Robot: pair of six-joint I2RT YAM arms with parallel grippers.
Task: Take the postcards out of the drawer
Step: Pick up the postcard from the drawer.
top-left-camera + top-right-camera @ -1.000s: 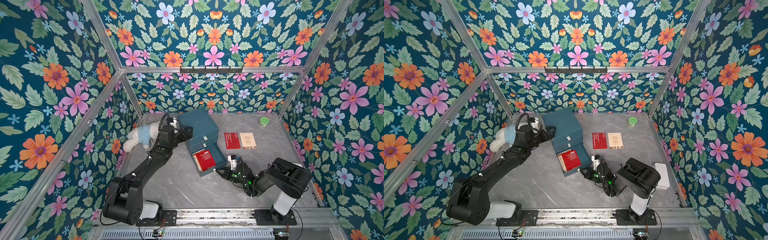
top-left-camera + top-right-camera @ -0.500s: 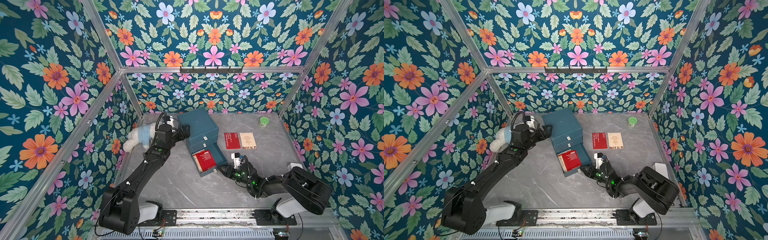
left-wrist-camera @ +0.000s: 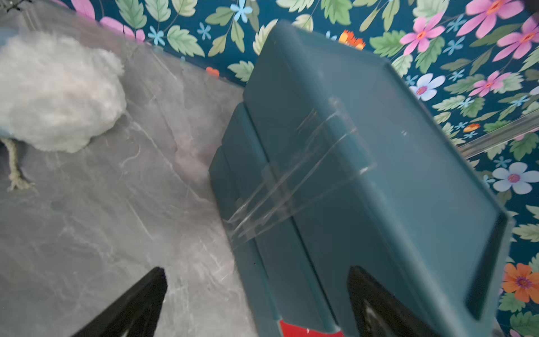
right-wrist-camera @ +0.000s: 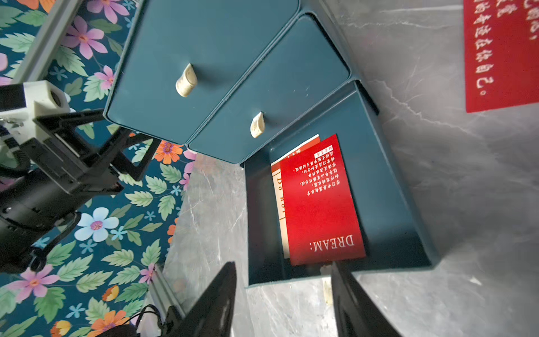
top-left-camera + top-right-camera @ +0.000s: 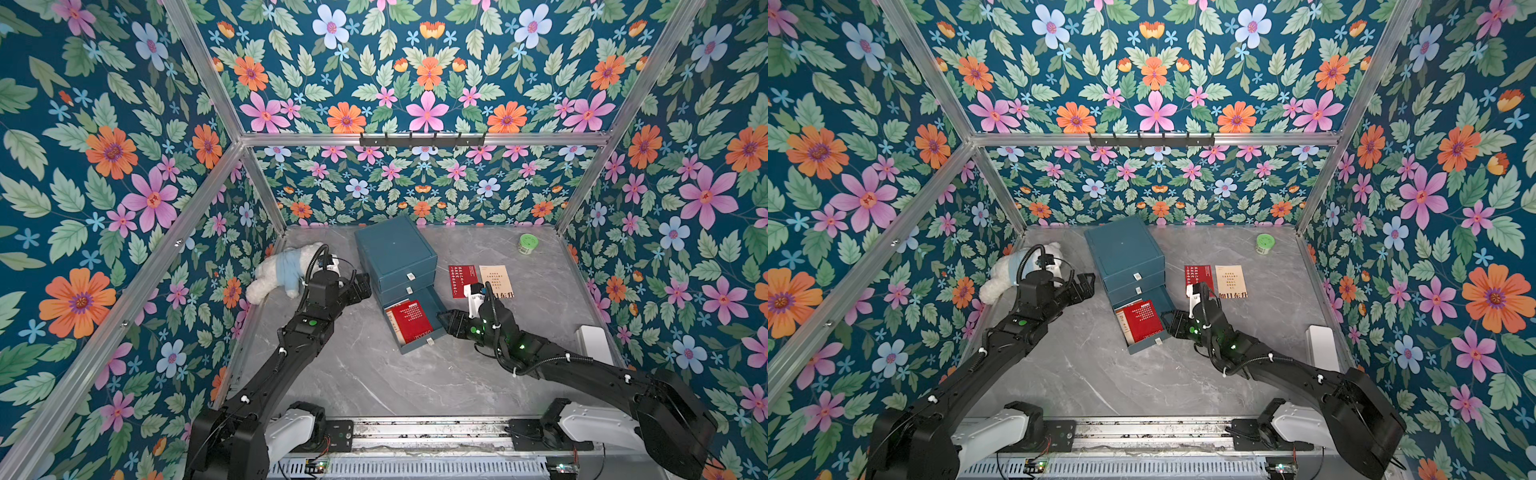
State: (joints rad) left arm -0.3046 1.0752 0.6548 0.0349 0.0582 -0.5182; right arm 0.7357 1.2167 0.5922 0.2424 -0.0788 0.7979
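While two postcards lie in the pulled-out bottom drawer (image 5: pixel 420 345), the step in hand is judged to be the reach for the upper one. Nearest, the right arm is stretched low over the table (image 5: pixel 374 386), and the right gripper (image 5: pixel 444 321) is held just before the drawer's front wall, jaws parted with nothing between them. A red postcard (image 5: pixel 412 323) is seen lying flat in the drawer, over a cream postcard (image 4: pixel 280 204) whose edge shows along one side. For a clean pick, the jaws should be tipped down over the front wall and one finger slid under the red card's near edge, so that only this card is pinched; so thin a card is likely to slip or drag its neighbour. Farther back, the left arm is bent toward the cabinet (image 5: pixel 392 245), and the left gripper (image 5: pixel 365 286) is held wide apart and empty at its side; contact cannot be told. Beyond, a second red postcard (image 5: pixel 461 277) and a second cream postcard (image 5: pixel 496 279) are laid side by side on the table.
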